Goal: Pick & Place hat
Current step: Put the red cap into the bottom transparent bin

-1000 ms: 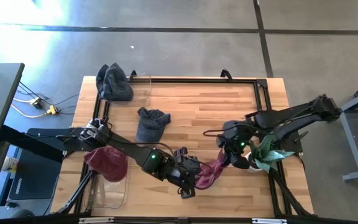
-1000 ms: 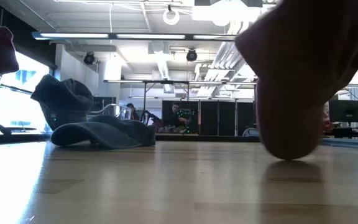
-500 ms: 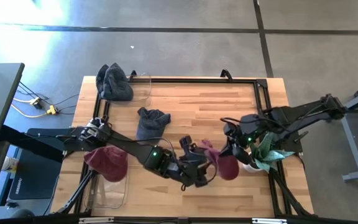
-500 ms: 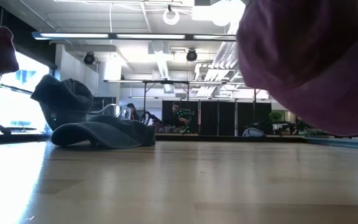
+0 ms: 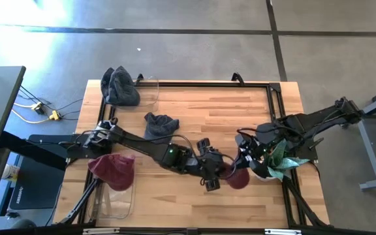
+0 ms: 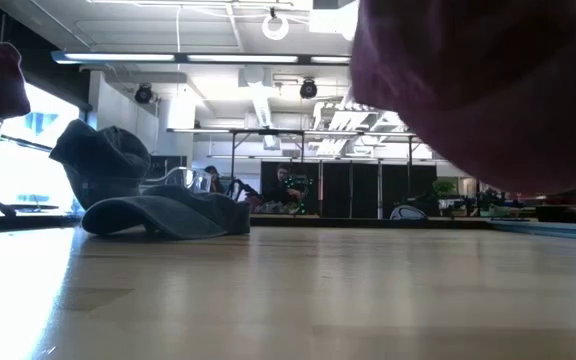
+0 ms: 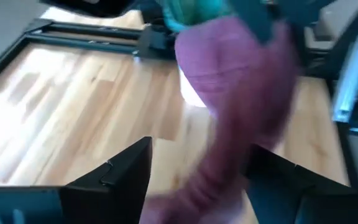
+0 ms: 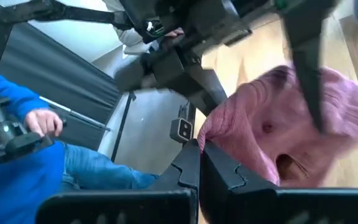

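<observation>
A maroon knit hat point(image 5: 238, 179) hangs between my two grippers at the table's near right, and it fills the upper right of the low view point(image 6: 488, 90). My right gripper point(image 5: 243, 164) is shut on it. My left gripper point(image 5: 217, 176) reaches in from the left and stands open, with the hat's cloth point(image 7: 235, 81) running between its fingers. A grey cap point(image 5: 160, 127) lies flat on the table's middle and is also seen in the low view point(image 6: 168, 215). My right gripper pinches an edge of the hat's knit point(image 8: 213, 127) between its two shut fingers, coming from the table's right side and slanting down. The hat bunches beyond the fingertips, lifted clear of the table. My left gripper has the cloth between its fingers; I cannot tell whether they touch it.
A blue-grey hat point(image 5: 119, 85) sits in a clear bin at the far left corner. Another maroon hat point(image 5: 113, 171) rests in a clear bin at the near left. A teal-green plant in a white pot stands at the right edge, beside a black frame point(image 5: 276, 98).
My right gripper has risen and tipped up with the hat. The hat, which drooped toward the near left with its lower end close to the tabletop, is now gathered up clear of the table. My left gripper has followed toward the table's right edge.
</observation>
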